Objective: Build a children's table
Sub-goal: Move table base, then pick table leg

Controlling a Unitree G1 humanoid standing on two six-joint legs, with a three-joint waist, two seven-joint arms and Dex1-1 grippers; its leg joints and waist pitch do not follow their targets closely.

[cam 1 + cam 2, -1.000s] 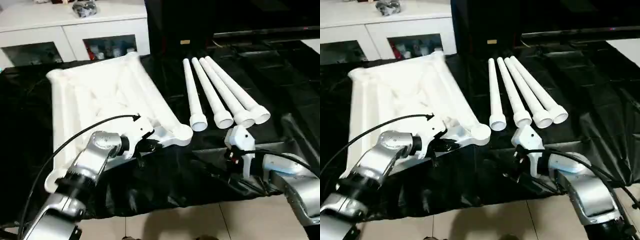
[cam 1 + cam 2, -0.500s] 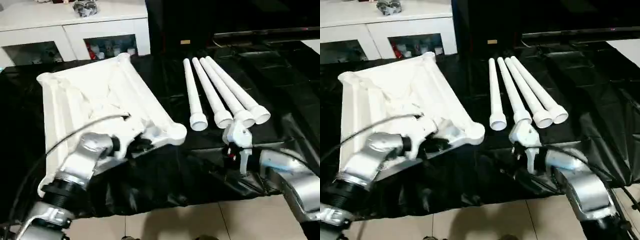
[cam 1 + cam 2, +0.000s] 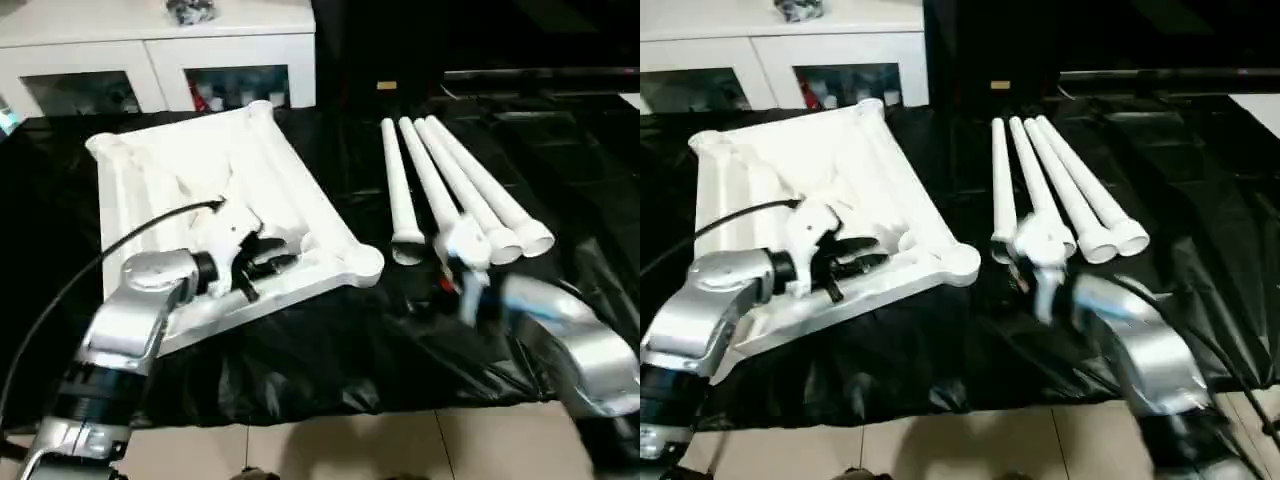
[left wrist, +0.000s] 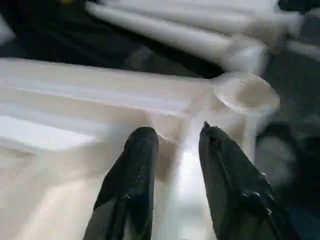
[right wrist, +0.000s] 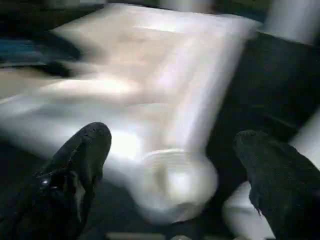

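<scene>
Four legs beside tabletop | white cabinet behind

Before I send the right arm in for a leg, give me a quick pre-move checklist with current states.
1. Left gripper placed on the tabletop near its corner socket: no, the open fingers are lifting away above it.
2. Left grip closed firmly: no, a gap shows between the fingers.
3. Right gripper open for a pick: ok, fingers wide apart.
4. Four legs lying side by side on the black sheet, flared ends toward the robot: ok.
5. Right gripper lined up on one leg: not ok, its wrist view faces the corner socket.
</scene>
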